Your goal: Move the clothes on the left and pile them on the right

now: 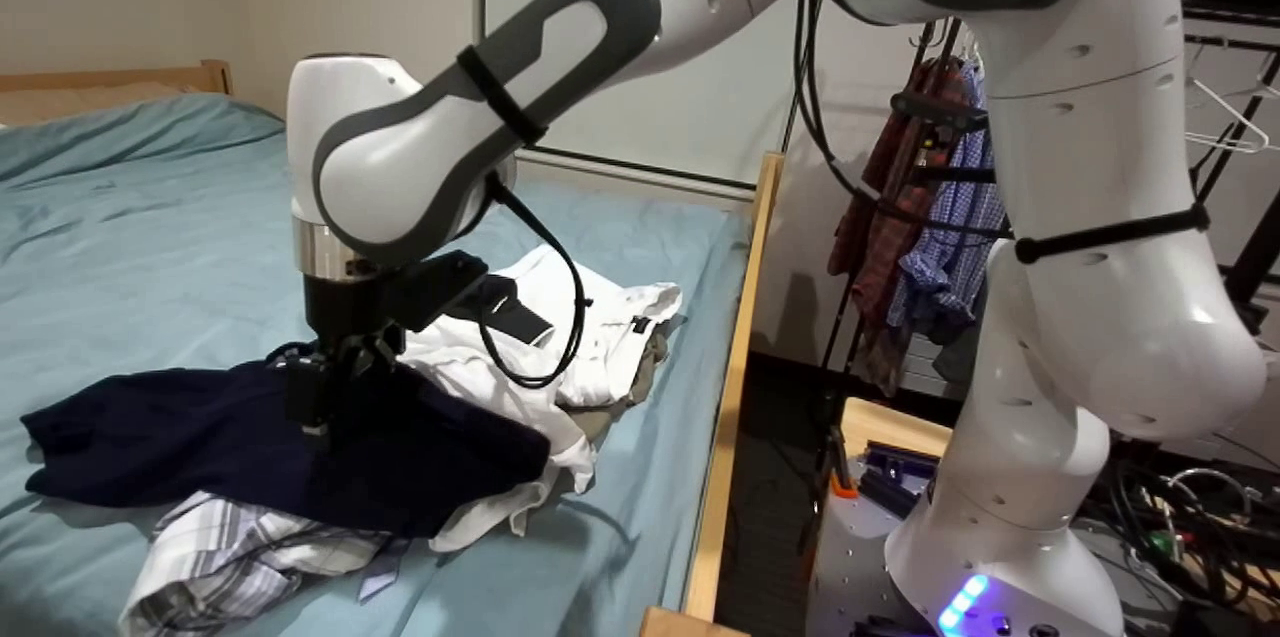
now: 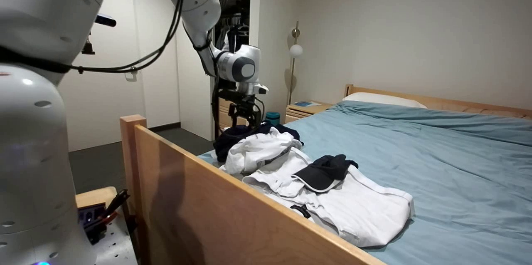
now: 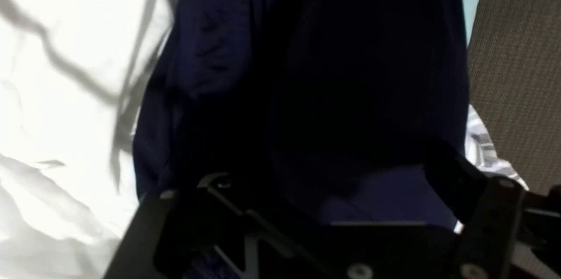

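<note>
A dark navy garment (image 1: 180, 427) lies spread over other clothes on the bed. It also shows in an exterior view (image 2: 226, 142) and fills the middle of the wrist view (image 3: 350, 64). My gripper (image 1: 340, 392) points down over this garment, with its fingers apart in an exterior view (image 2: 244, 121) and in the wrist view (image 3: 326, 178). I cannot tell whether the fingertips touch the cloth. A plaid cloth (image 1: 230, 562) sticks out from under the navy garment. Crumpled white cloth (image 2: 257, 148) lies beside it. White folded clothes (image 2: 374, 206) carry a black cap (image 2: 322, 173).
The blue bedsheet (image 1: 130, 267) spreads under the clothes. A wooden bed board (image 2: 232, 190) rises between the robot base and the clothes. An olive cloth (image 1: 650, 367) shows beneath the white clothes. A rack with hanging shirts (image 1: 950, 207) stands beyond the bed.
</note>
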You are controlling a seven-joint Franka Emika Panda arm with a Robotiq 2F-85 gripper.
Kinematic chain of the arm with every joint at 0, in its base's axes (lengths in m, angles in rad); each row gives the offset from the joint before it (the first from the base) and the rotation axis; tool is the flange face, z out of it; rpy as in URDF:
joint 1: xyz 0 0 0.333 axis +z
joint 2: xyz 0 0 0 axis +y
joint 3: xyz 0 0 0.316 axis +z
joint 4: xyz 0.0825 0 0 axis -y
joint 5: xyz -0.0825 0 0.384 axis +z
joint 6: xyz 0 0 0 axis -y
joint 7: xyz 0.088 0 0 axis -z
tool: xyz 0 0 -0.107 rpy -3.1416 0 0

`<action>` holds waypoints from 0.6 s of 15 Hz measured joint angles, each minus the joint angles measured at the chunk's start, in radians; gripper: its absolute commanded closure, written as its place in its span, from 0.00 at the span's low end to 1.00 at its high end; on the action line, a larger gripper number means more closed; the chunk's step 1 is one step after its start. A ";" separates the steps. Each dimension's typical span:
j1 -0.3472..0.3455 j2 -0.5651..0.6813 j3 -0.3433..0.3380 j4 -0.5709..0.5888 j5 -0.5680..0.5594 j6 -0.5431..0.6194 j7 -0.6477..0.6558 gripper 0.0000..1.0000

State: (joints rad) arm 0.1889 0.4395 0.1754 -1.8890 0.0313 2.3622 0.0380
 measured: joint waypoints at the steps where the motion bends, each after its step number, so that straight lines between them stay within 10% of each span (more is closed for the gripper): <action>1: 0.000 0.023 -0.003 0.015 0.000 0.007 -0.001 0.00; 3: -0.001 0.070 -0.006 0.049 0.000 0.007 -0.019 0.00; 4: -0.002 0.090 -0.006 0.065 0.000 0.007 -0.030 0.23; 9: -0.008 0.128 -0.006 0.104 0.001 0.002 -0.070 0.53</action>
State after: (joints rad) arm 0.1810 0.5671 0.1694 -1.7845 0.0320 2.3641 -0.0320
